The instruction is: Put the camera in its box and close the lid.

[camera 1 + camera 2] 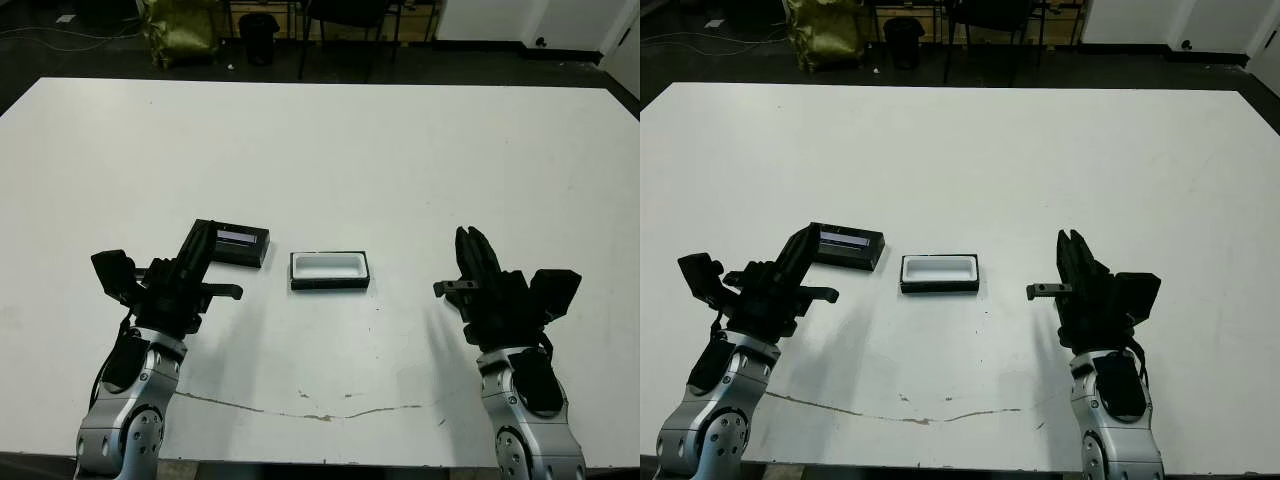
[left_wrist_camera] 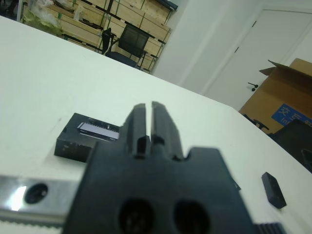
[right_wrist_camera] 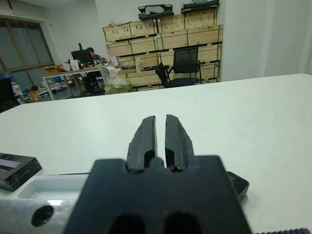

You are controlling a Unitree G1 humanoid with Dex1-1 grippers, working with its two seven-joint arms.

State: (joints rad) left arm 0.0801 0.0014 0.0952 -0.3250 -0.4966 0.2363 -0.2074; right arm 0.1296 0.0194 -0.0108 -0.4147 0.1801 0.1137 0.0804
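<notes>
The box (image 1: pixel 330 270), a shallow black tray with a white lining, lies open at the table's middle. Just to its left lies the lid (image 1: pixel 240 246), flat and black, its pale stripe facing up. My left gripper (image 1: pixel 203 231) is shut and holds nothing, its tips at the lid's left end. My right gripper (image 1: pixel 470 236) is also shut and holds nothing, well to the right of the box. A flat glossy black piece, apparently the camera (image 3: pixel 238 184), shows on the table beside the right gripper's body; the head views hide it under that gripper.
The white table (image 1: pixel 330 150) stretches far beyond the objects. A thin crack line (image 1: pixel 320 412) runs along its front. Beyond the far edge stand a chair (image 3: pixel 183 66), stacked wooden crates and a seated person (image 3: pixel 90 54) at a desk.
</notes>
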